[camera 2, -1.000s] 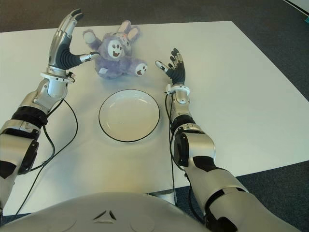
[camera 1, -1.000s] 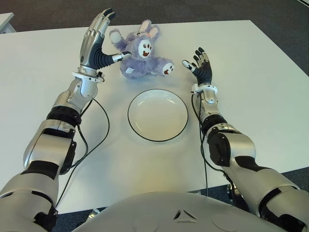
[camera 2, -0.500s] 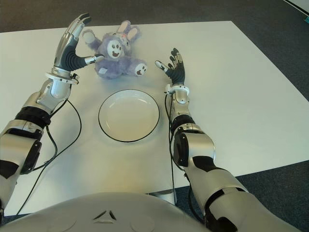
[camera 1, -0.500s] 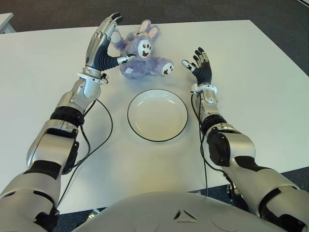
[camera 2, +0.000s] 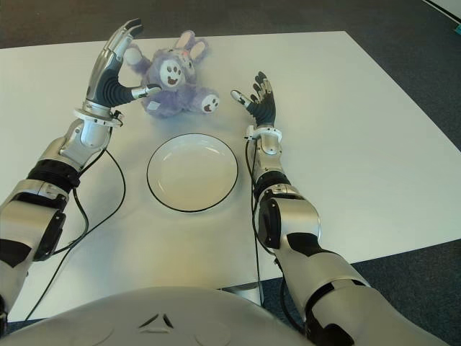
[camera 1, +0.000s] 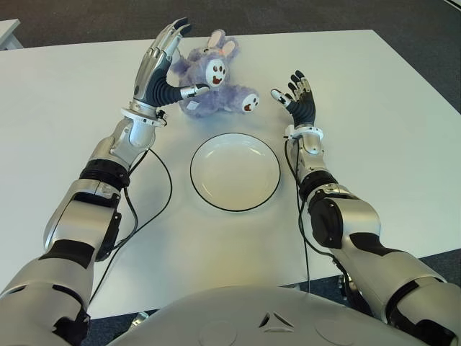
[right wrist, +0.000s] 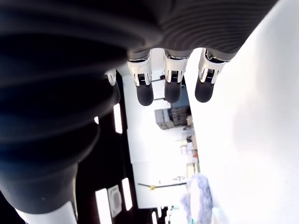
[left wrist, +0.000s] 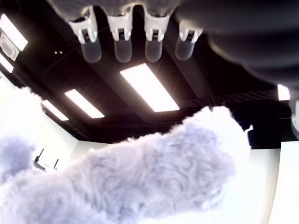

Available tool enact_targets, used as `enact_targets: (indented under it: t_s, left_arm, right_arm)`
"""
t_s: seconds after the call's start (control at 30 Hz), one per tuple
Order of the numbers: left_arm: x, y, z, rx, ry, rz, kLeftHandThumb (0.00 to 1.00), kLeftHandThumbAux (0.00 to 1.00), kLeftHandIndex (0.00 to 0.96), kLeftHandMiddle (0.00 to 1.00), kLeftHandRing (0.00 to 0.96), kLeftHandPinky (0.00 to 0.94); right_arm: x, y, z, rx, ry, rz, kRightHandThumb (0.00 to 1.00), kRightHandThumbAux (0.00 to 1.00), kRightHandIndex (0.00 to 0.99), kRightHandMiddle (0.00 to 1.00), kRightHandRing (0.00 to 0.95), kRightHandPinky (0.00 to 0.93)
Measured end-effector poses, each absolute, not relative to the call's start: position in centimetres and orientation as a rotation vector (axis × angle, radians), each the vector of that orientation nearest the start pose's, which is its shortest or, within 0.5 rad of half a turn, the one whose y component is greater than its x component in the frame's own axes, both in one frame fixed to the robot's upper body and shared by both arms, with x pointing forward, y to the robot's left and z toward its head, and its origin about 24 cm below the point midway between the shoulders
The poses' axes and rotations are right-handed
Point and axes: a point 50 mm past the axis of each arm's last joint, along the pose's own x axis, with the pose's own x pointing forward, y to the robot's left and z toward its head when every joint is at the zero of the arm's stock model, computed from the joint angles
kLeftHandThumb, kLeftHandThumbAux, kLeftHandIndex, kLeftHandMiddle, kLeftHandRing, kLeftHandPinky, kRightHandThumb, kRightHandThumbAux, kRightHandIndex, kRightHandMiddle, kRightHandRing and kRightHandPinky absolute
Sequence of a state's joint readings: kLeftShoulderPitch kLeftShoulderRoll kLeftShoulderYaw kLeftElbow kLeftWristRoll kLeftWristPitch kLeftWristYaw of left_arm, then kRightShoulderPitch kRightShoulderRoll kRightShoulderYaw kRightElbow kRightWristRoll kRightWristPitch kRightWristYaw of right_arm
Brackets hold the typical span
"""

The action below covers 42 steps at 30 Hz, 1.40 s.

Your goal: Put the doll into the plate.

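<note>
A purple plush rabbit doll (camera 1: 212,86) with white foot soles lies on the white table (camera 1: 57,122), just beyond the plate (camera 1: 235,171), a white dish with a dark rim. My left hand (camera 1: 166,61) is raised and open right at the doll's left side, its thumb across the doll's body and its fingers beside the doll's arm. The left wrist view shows the purple fur (left wrist: 154,177) close under the spread fingers (left wrist: 124,44). My right hand (camera 1: 297,97) stands open to the right of the doll, a short gap away, holding nothing.
Black cables (camera 1: 148,209) trail from both forearms across the table near the plate. Dark carpet (camera 1: 302,14) lies beyond the table's far edge. A second table corner (camera 1: 7,30) shows at the far left.
My left hand has moved right, closing in on the doll until its thumb reaches the doll's body. The doll, plate and right hand have stayed put.
</note>
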<state>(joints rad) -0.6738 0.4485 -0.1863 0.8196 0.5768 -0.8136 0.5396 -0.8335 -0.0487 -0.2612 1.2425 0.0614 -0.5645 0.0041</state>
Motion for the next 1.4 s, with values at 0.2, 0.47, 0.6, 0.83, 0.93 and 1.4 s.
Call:
enact_targets:
  t_s: [0.2,0.47,0.6,0.83,0.93,1.4]
  left_arm:
    - [33.7,17.4,12.8,0.807,-0.802,-0.032,0.000,0.362,0.000,0.065,0.055,0.005]
    - [33.3,17.0,12.3,0.803,-0.798,-0.069,0.000,0.393,0.000,0.063,0.053,0.000]
    - [33.2,16.8,12.1,0.801,-0.793,-0.084,0.001,0.404,0.000,0.059,0.045,0.000]
    - [33.2,16.5,12.1,0.791,-0.796,-0.097,0.020,0.411,0.000,0.050,0.033,0.000]
    - [33.1,16.2,12.0,0.780,-0.803,-0.106,0.024,0.417,0.000,0.049,0.035,0.000]
    - [33.2,15.7,11.7,0.765,-0.777,-0.129,0.103,0.448,0.000,0.061,0.051,0.000]
  right_arm:
    - [37.4,-14.2,6.8,0.121,-0.125,-0.040,0.049,0.822,0.033,0.032,0.026,0.055]
    - [37.4,-14.2,6.8,0.123,-0.125,-0.043,0.054,0.829,0.035,0.035,0.031,0.060]
    - [37.4,-14.2,6.8,0.124,-0.125,-0.044,0.056,0.832,0.038,0.037,0.032,0.060]
    - [37.4,-14.2,6.8,0.124,-0.125,-0.044,0.051,0.834,0.034,0.036,0.029,0.054]
    - [37.4,-14.2,6.8,0.123,-0.125,-0.043,0.049,0.838,0.034,0.036,0.030,0.058]
    - [37.5,-14.2,6.8,0.128,-0.123,-0.047,0.075,0.864,0.053,0.049,0.044,0.072]
